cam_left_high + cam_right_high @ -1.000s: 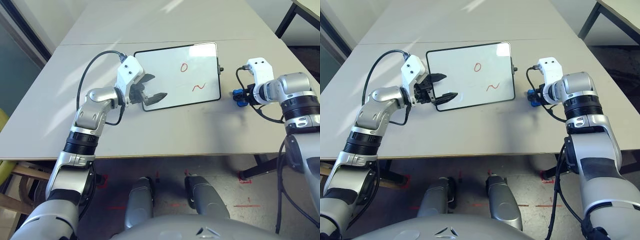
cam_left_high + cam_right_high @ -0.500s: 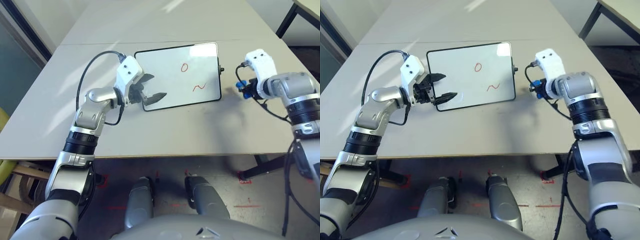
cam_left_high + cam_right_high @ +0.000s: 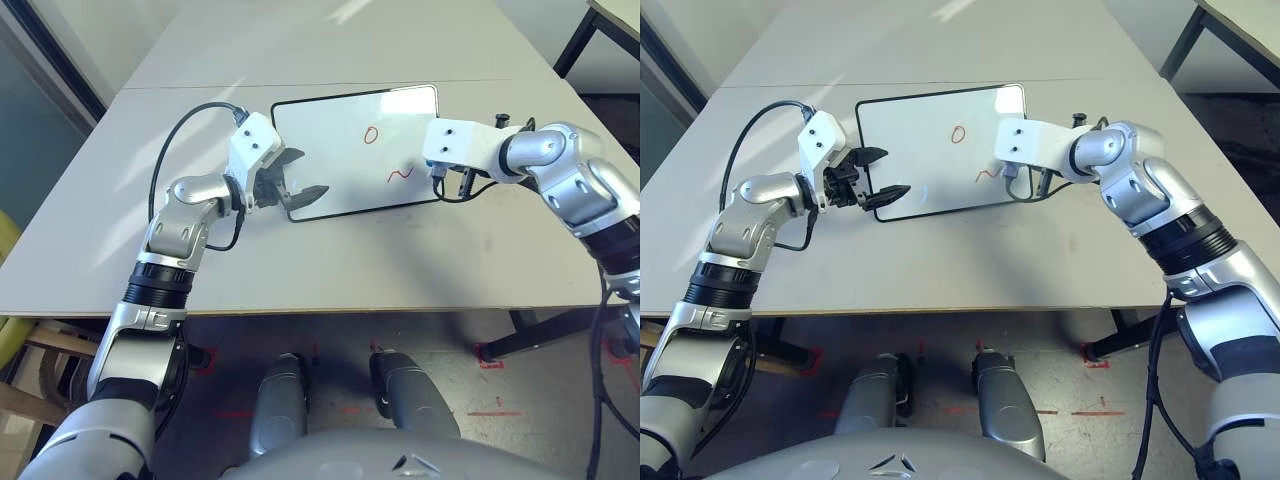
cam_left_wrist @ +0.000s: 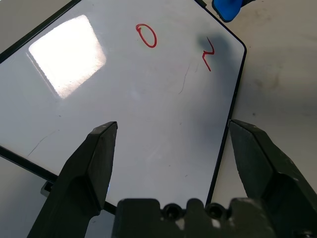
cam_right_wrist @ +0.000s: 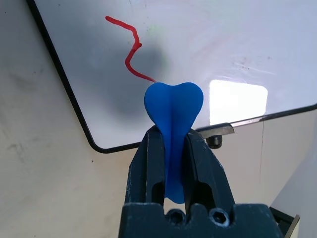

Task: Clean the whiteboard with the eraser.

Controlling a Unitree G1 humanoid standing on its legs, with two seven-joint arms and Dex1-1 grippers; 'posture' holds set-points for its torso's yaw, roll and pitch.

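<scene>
Grey laminate covers the table (image 3: pixel 330 250), with a seam running across it just behind the whiteboard (image 3: pixel 330 150). The whiteboard lies flat near the table's middle, black-framed, catching a bright patch of window light at its far right corner. On it are a red circle (image 3: pixel 368 134) and a red squiggle (image 3: pixel 398 175). The left gripper (image 3: pixel 297 178) sits over the board's near left corner with its fingers spread wide, holding nothing. The right gripper (image 5: pixel 173 148) hangs over the board's right part, fingers clamped on the blue eraser (image 5: pixel 173 106), whose lobed end is just short of the squiggle's tail. Beyond the table are pale floor, a dark window frame at left and another table's black leg (image 3: pixel 575 35) at right.
</scene>
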